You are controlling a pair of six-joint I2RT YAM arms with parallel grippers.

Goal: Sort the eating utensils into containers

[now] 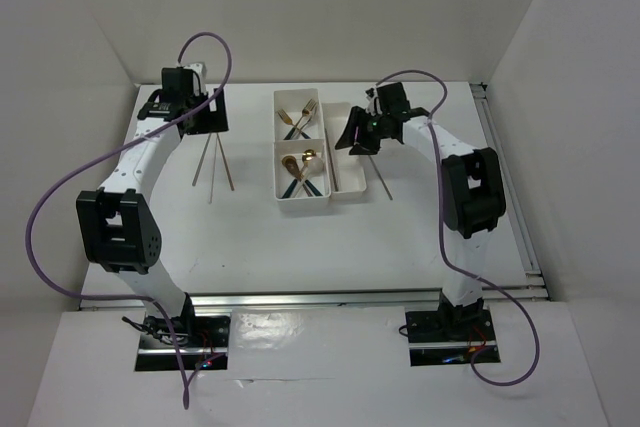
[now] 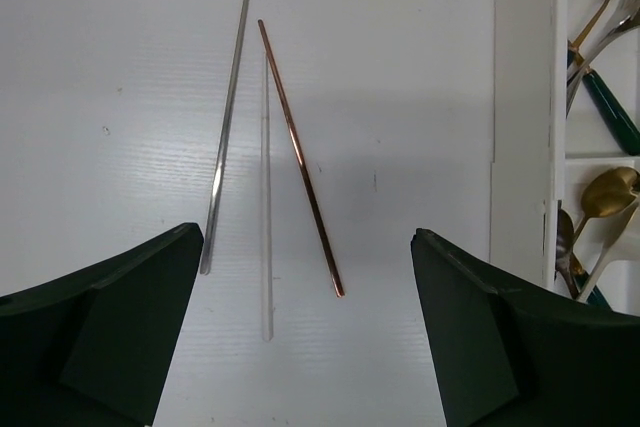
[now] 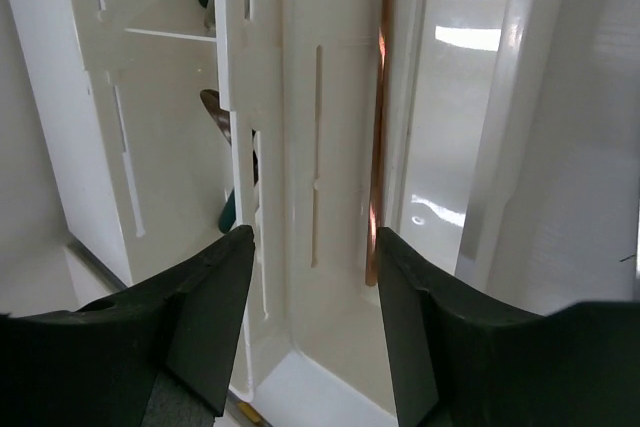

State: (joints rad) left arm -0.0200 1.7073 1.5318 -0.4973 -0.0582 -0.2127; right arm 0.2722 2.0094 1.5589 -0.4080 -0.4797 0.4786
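Chopstick sorting was in hand: the right end effector point(image 3: 315, 237), jaws apart on nothing, hung tilted over the long compartment point(image 1: 350, 183) of the white tray point(image 1: 303, 203) by the worktop's far edge, a copper chopstick point(image 3: 378, 147) lying inside. Next, likely, the left end effector point(image 2: 307, 237), spread wide above the silver chopstick point(image 2: 225, 137) and second copper chopstick point(image 2: 300, 157) nearer the left edge, would have to descend and pinch one.

Both arms are slim white tubes joined by blocky black housings. A purple left cable point(image 1: 30, 232) loops along the left arm point(image 1: 150, 157), and a matching right cable point(image 1: 528, 342) along the right arm point(image 1: 447, 142). The left base point(image 1: 180, 332) and the right base point(image 1: 450, 325) are black blocks on shiny metal plates, with small coloured wires. The left gripper point(image 2: 308, 237) and the right gripper point(image 3: 315, 237) have matte, dark greenish-black, wedge-shaped jaws.
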